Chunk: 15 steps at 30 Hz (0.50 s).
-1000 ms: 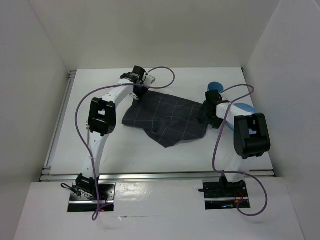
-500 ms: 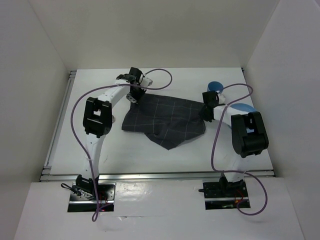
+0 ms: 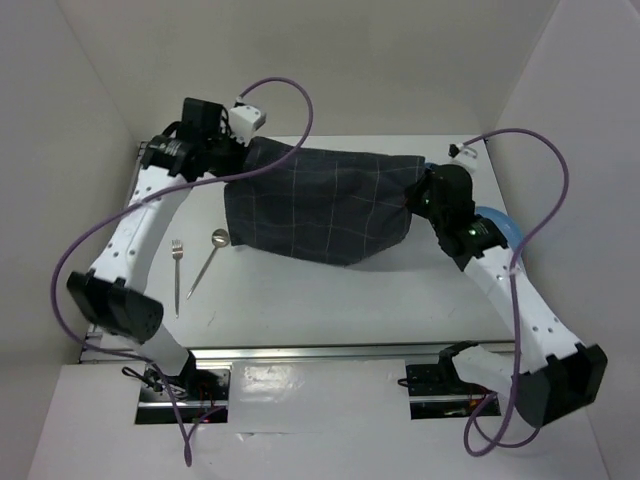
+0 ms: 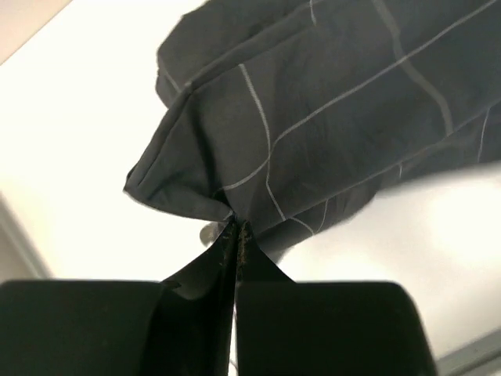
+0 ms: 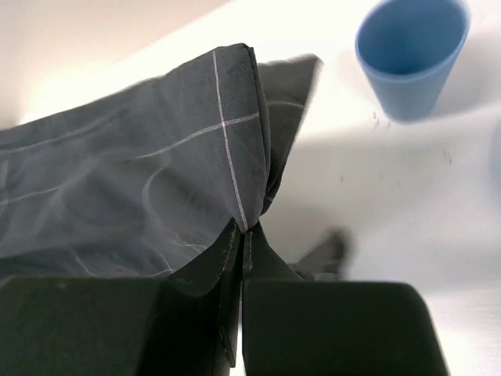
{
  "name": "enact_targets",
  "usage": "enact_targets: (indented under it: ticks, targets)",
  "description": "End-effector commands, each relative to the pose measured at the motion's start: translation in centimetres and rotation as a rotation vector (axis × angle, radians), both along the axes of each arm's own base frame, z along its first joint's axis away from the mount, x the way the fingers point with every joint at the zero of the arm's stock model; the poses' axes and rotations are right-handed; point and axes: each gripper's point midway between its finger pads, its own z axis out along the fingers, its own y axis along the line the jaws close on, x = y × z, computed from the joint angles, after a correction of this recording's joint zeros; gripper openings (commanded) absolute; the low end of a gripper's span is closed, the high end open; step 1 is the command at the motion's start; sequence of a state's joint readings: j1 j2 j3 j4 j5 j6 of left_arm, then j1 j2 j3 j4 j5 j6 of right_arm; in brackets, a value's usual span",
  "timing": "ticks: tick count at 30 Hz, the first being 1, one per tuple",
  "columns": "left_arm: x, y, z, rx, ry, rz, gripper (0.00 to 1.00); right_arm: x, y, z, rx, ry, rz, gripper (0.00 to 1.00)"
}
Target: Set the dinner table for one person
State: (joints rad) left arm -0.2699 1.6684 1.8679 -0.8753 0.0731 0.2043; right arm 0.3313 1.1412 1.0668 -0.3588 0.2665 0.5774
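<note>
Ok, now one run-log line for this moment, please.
cloth: held up, spread | left gripper: shut on cloth corner | right gripper: shut on cloth corner | fork, spoon: lying on dinner table | blue cup: upright

A robotics lab: white panels (image 3: 70, 120) wall the table (image 3: 350, 300).

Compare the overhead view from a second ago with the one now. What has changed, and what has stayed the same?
The cloth has been lifted from the table and pulled wide. It hangs between the left gripper and right gripper, each shut on an upper corner. Both arms swung outward. A fork and spoon, hidden under the left arm before, now show. The cup and plate stayed at the right.
</note>
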Motion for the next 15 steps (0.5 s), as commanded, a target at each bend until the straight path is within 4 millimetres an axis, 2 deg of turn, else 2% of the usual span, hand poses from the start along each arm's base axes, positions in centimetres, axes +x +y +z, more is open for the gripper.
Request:
enact_targets:
  ticks: [1, 3, 4, 5, 7, 8, 9, 10, 11, 13, 15]
  targets:
    - [-4.5, 2.6, 1.2, 0.019, 0.021, 0.049, 0.0, -3.1, -0.7, 0.9, -0.07, 0.026, 0.023, 0.0]
    - [-6.6, 3.4, 2.1, 0.028, 0.015, 0.06, 0.0, -4.1, -0.6, 2.5, -0.06, 0.0, 0.033, 0.0]
    - [-8.0, 3.9, 3.7, 0.022, -0.028, 0.067, 0.0, -4.8, -0.9, 3.5, -0.053, -0.02, 0.032, 0.0]
    - [-8.9, 4.1, 3.9, 0.015, -0.024, 0.074, 0.0, -5.5, -1.2, 3.7, -0.057, -0.009, 0.033, 0.0]
    - [-10.7, 4.5, 4.5, 0.01, -0.017, 0.08, 0.0, -6.5, -1.7, 6.1, -0.048, -0.059, 0.035, 0.0]
    - [-11.8, 4.7, 5.3, -0.005, -0.034, 0.089, 0.0, -7.0, -1.9, 6.6, -0.056, -0.061, 0.039, 0.0]
    - [-12.4, 4.9, 5.5, -0.006, -0.036, 0.089, 0.0, -7.2, -1.8, 7.1, -0.051, -0.065, 0.047, 0.0]
    - [-13.2, 5.1, 6.4, -0.01, -0.052, 0.089, 0.0, -7.7, -2.0, 8.7, -0.048, -0.097, 0.049, 0.0]
    - [-13.7, 5.2, 7.0, -0.024, -0.061, 0.098, 0.0, -8.2, -2.2, 9.4, -0.044, -0.107, 0.049, 0.0]
    - [-14.8, 5.2, 8.1, -0.041, -0.095, 0.089, 0.0, -8.9, -2.5, 9.9, -0.048, -0.095, 0.049, 0.0]
    - [-15.0, 5.7, 8.1, -0.044, -0.104, 0.103, 0.0, -9.5, -2.7, 10.2, -0.037, -0.102, 0.046, 0.0]
